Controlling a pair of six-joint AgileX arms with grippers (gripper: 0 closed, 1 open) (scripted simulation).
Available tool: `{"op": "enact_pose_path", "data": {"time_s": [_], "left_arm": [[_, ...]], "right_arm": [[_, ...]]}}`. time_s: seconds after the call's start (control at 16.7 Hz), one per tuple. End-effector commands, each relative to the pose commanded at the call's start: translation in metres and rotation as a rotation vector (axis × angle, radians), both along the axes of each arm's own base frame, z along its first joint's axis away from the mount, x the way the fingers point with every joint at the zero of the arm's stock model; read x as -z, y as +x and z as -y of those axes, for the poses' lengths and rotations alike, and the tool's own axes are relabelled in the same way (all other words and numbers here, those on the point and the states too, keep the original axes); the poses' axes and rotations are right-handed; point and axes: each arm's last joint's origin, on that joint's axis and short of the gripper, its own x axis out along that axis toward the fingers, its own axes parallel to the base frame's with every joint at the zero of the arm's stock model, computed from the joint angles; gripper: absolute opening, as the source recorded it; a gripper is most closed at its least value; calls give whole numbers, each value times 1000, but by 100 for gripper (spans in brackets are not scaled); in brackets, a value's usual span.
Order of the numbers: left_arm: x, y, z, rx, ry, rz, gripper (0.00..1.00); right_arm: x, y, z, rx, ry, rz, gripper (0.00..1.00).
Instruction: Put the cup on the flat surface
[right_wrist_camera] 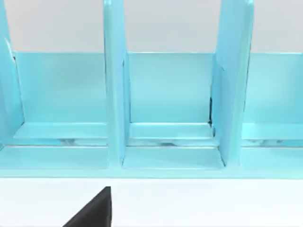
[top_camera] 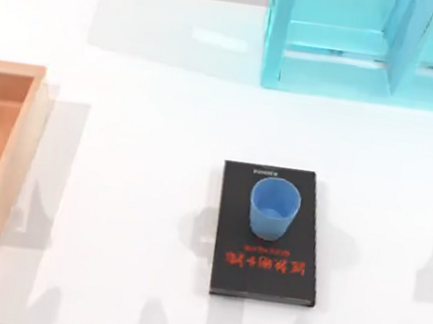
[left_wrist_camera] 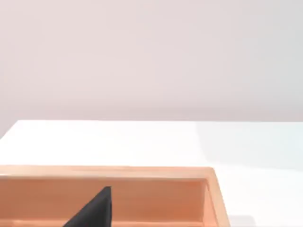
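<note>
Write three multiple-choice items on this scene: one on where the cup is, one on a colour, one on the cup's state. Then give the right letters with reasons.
1. Where does the cup stand?
A. in the wooden tray
B. on the black book
C. on the bare tabletop

2. What colour is the lettering on the book?
A. red
B. white
C. green

3. How is the cup?
A. lying on its side
B. upside down
C. upright, mouth open upward

Answers:
1 B: the top view shows the book's cover all round its base, with the white tabletop beyond.
2 A: red characters run across the black cover.
3 C: its rim and inside floor face the camera.
</note>
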Motion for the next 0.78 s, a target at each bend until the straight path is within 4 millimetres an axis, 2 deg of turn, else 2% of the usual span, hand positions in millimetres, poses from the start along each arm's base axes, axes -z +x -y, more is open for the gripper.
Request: {"op": "enact_pose_path", "data": {"time_s": [0.18, 0.3, 0.54, 0.78], "left_arm": [[-2, 0, 0, 1, -5, -6, 100], [-11, 0, 1, 8, -28, -36, 100], [-47, 9, 5, 18, -118, -200, 100], [-87, 44, 17, 7, -211, -507, 100]], "right_arm": [[0, 0, 0, 0, 0, 0, 100], [0, 0, 0, 0, 0, 0, 100], [0, 0, 0, 0, 0, 0, 100], [0, 0, 0, 0, 0, 0, 100]]}}
